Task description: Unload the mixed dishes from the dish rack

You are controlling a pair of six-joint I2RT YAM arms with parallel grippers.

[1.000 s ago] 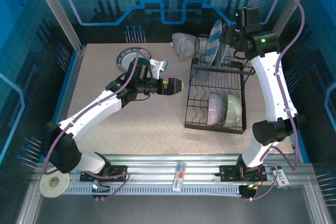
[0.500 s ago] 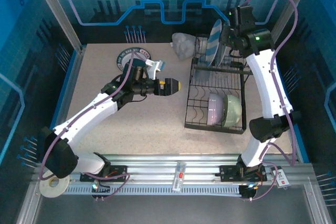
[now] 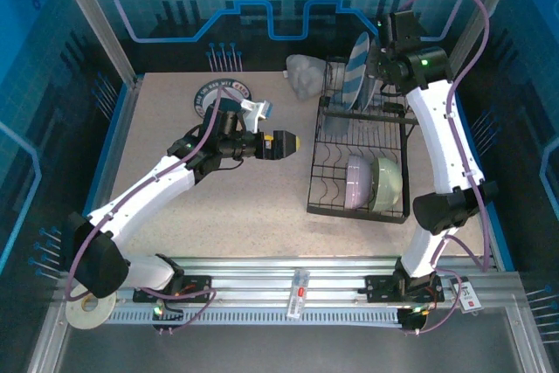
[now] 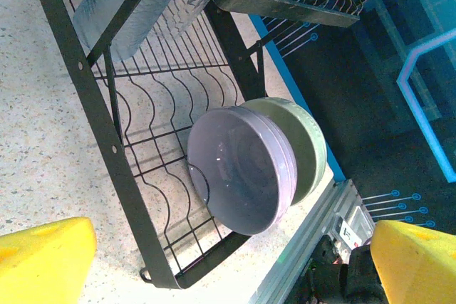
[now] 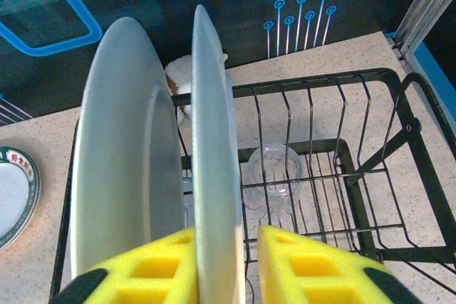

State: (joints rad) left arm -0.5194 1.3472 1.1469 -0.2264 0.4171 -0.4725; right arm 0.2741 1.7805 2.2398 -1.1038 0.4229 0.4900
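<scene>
The black wire dish rack point(image 3: 313, 189) stands on the right of the table. Two plates point(image 3: 356, 67) stand on edge in its upper tier. My right gripper point(image 3: 377, 63) reaches down over them. In the right wrist view its yellow fingers point(image 5: 313, 268) straddle the nearer plate point(image 5: 214, 140): the left pad touches it, and a gap shows at the right pad. The second plate point(image 5: 121, 154) stands just left. A clear cup point(image 5: 274, 169) lies below. A lavender bowl point(image 4: 239, 169) and a green bowl point(image 4: 306, 140) lean in the lower tier. My left gripper point(image 3: 284, 141) hovers open left of the rack, holding nothing.
A green-rimmed plate point(image 3: 220, 95) lies at the back left of the table. A grey crumpled cloth point(image 3: 306, 76) sits by the rack's back left corner. A tape roll point(image 3: 85, 307) rests on the front rail.
The right gripper's jaws have narrowed around the nearer plate's rim and the right arm has shifted slightly left. The left arm drew back a little, still open.
</scene>
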